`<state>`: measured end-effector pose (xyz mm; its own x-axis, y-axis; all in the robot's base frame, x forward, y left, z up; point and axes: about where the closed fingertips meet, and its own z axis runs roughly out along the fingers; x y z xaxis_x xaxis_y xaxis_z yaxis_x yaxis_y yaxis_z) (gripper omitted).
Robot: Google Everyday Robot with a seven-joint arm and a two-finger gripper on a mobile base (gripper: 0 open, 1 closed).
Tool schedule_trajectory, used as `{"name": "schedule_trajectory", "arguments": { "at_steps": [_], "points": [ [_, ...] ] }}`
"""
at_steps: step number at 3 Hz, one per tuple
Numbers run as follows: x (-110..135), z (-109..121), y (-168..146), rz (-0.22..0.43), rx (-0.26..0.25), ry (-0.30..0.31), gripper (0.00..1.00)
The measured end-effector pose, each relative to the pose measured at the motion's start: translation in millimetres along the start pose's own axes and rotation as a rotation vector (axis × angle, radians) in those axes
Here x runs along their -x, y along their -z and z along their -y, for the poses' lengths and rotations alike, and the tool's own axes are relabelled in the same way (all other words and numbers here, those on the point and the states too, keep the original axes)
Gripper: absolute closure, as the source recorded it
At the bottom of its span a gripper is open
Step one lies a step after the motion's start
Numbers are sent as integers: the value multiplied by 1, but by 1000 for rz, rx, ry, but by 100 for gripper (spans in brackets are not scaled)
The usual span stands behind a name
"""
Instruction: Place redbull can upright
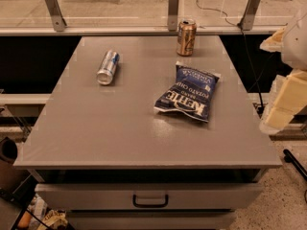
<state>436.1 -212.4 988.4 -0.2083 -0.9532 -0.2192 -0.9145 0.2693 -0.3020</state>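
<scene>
— Where is our gripper (283, 104)?
— At three o'clock, beyond the tabletop's (120, 138) right edge, apart from everything on it. It is wide open.
— And the redbull can (107, 67)?
— Lying on its side at ten o'clock, with open room all around.
— What else do we see?
— A gold-brown can (186, 37) upright at one o'clock by the far edge, and a chip bag (188, 94) flat toward three o'clock.
</scene>
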Motion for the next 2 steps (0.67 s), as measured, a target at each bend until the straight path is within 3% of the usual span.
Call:
{"name": "schedule_trajectory", "arguments": {
  "at_steps": [1, 2],
  "points": [
    [0, 0, 0, 0, 0, 0, 0],
    [21, -1, 3, 68, -2, -20, 0]
  ]
}}
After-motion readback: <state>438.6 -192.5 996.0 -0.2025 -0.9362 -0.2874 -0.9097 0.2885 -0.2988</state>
